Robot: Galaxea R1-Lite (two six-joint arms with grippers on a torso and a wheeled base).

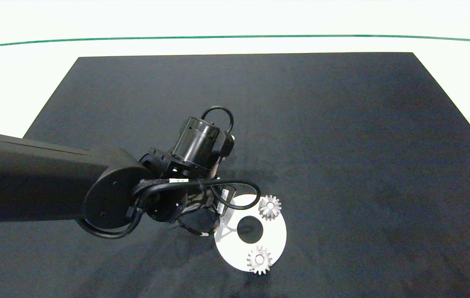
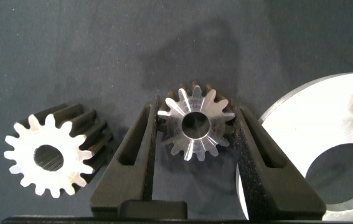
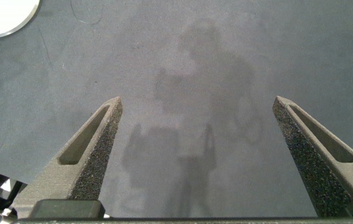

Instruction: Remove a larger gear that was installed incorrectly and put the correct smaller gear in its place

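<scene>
Down on the dark mat (image 1: pixel 342 124), the left tool (image 2: pixel 196 143) is seen straddling the smaller gear (image 2: pixel 194 121), fingers (image 2: pixel 140 149) just beside its teeth, bore facing up. The larger gear (image 2: pixel 51 155) lies flat nearby, beside the white disc (image 2: pixel 301 124). The right tool (image 3: pixel 198 155) is held wide open, empty, over bare mat.

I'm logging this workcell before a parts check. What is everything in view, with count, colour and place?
mat: one, black, on the white table
line: one, green, across the table's far side
disc: one, white, dark centre hole, mat's near side
hubbed gears: two, grey-silver, on the disc
larger gear: one, whitish, on the mat beside the disc
smaller gear: one, silver, between larger gear and disc
left gripper: one, grey, straddling the smaller gear
right gripper: one, grey, open over bare mat
</scene>
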